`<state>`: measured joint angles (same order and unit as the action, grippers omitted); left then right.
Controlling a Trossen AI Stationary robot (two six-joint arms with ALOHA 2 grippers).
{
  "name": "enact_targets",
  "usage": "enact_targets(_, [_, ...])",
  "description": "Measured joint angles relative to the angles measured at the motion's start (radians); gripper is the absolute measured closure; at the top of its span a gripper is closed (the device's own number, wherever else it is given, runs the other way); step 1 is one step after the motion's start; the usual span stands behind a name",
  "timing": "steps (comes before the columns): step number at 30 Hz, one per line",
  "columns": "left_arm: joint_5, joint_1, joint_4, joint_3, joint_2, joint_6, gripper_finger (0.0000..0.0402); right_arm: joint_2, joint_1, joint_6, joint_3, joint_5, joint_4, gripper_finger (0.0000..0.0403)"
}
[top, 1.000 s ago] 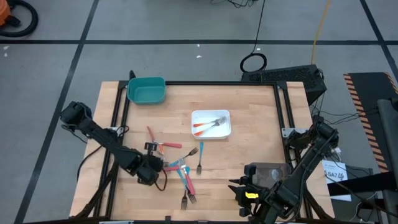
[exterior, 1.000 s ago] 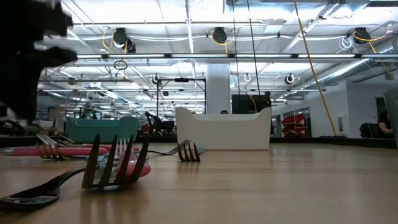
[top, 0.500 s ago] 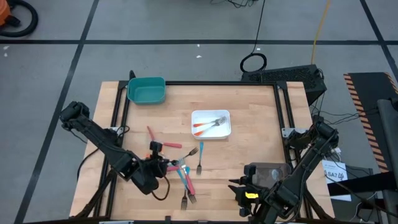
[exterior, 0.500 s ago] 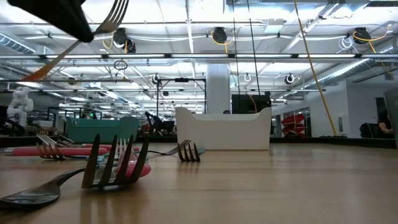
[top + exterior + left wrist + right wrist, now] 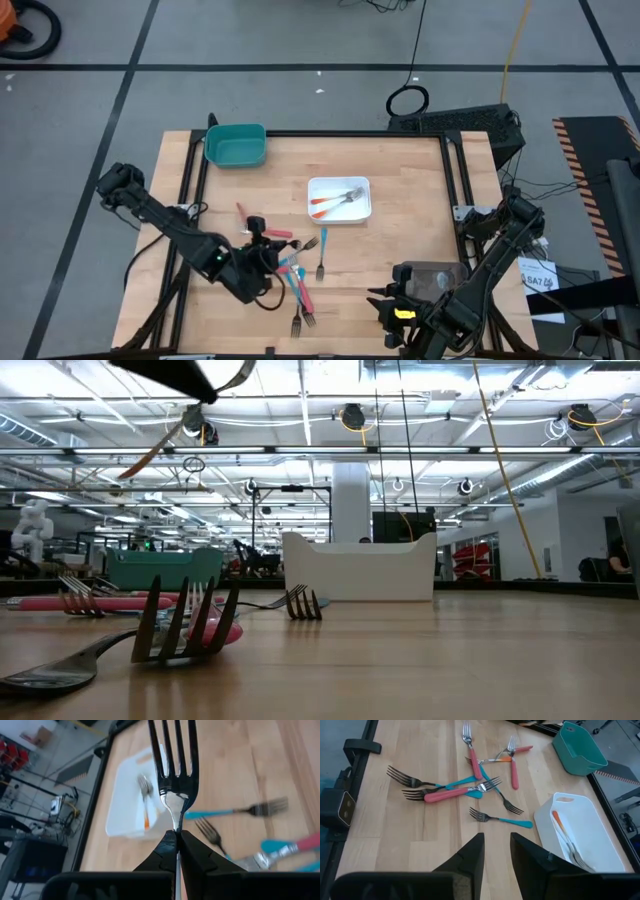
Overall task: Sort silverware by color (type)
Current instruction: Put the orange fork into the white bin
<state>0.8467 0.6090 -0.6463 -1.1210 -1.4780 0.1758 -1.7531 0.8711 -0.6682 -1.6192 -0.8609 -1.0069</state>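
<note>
My left gripper [image 5: 262, 252] hangs above the pile of forks [image 5: 297, 275] near the table's middle and is shut on an orange-handled fork [image 5: 176, 765]. In the low view this fork [image 5: 235, 375] is high above the table. The loose forks, with pink, red and teal handles [image 5: 470, 782], lie flat on the wood. Two orange-handled forks [image 5: 335, 202] lie in the white tray [image 5: 340, 215]. My right gripper [image 5: 496, 855] is open and waits at the near right, touching nothing. My left gripper pinches the fork's thin neck [image 5: 176, 822], just behind the silver head, between its two fingertips. The tines stick out forward past the fingertips. The orange handle [image 5: 150, 455] slants down behind the gripper. The fork is lifted clear of the table.
A teal tray [image 5: 236, 146] stands at the far left corner and a grey tray [image 5: 430, 275] near the right arm. A single teal fork [image 5: 321, 258] lies right of the pile. A black frame [image 5: 455, 170] runs along the table's edges.
My left gripper has risen from the table at the pile's left side with the orange-handled fork in its fingers. It has then moved toward the table's right and far side. The fork has been lifted clear; the other forks have stayed in place.
</note>
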Motion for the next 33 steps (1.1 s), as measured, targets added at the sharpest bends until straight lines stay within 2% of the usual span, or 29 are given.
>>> enact_targets(5, [-0.006,-0.034,0.074,-0.001,0.0,-0.091,0.0391,0.0,0.0,0.007,0.0,0.028,0.0,0.0314])
enact_targets(12, [-0.008,-0.057,0.073,-0.001,0.0,-0.119,0.0392,0.0,-0.002,0.122,0.0,0.028,0.0,0.0314])
enact_targets(20, [-0.009,-0.071,0.074,-0.001,0.0,-0.125,0.0388,0.0,-0.013,0.265,0.0,0.026,-0.003,0.0314])
enact_targets(33, [-0.042,-0.064,0.076,-0.001,0.001,-0.058,0.038,0.0,-0.017,0.271,0.0,0.024,-0.016,0.0314])
